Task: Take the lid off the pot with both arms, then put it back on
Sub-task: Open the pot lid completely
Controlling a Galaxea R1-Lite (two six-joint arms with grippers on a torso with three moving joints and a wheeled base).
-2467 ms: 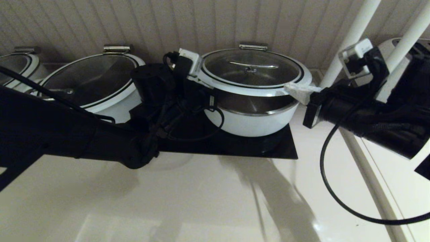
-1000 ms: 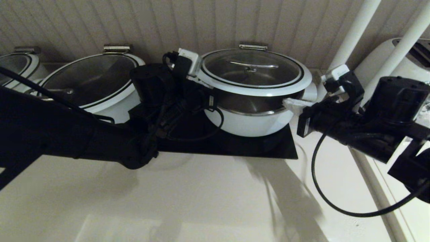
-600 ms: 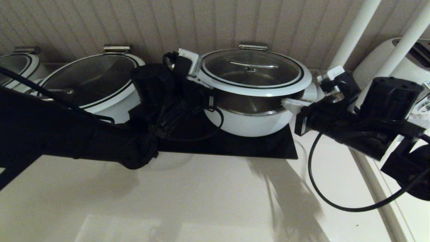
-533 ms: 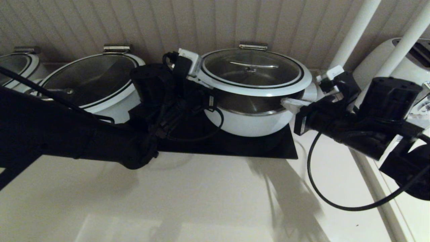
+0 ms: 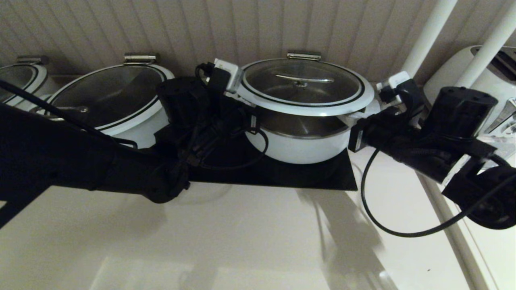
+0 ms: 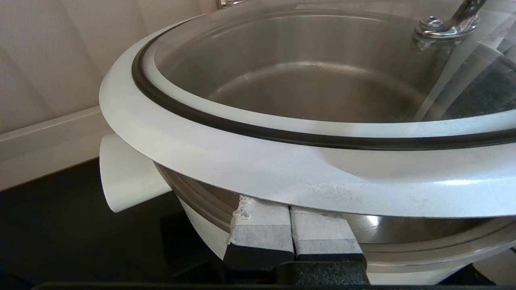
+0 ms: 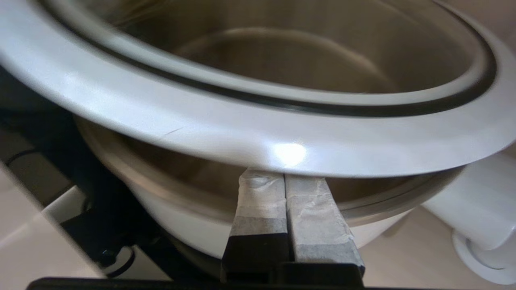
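The glass lid (image 5: 302, 86) with its white rim and steel bar handle sits raised above the white pot (image 5: 300, 147), with a gap that shows the steel inside. My left gripper (image 5: 243, 101) is shut, its taped fingertips under the lid's left rim (image 6: 258, 169); in the left wrist view the gripper (image 6: 289, 207) sits beside the pot's stub handle (image 6: 125, 177). My right gripper (image 5: 352, 117) is shut, its tips (image 7: 284, 177) tucked under the lid's right rim (image 7: 242, 133), above the pot wall (image 7: 181, 225).
The pot stands on a black mat (image 5: 282, 173). A wider pot with a loop-handled lid (image 5: 109, 96) is close on the left, another (image 5: 20, 78) at the far left. White poles (image 5: 427, 36) and a white appliance (image 5: 492, 80) crowd the right arm. The slatted wall is right behind.
My right arm has swung lower and in toward the pot, and its shut fingers have slid under the lid's right rim. The left arm and the lid have stayed put.
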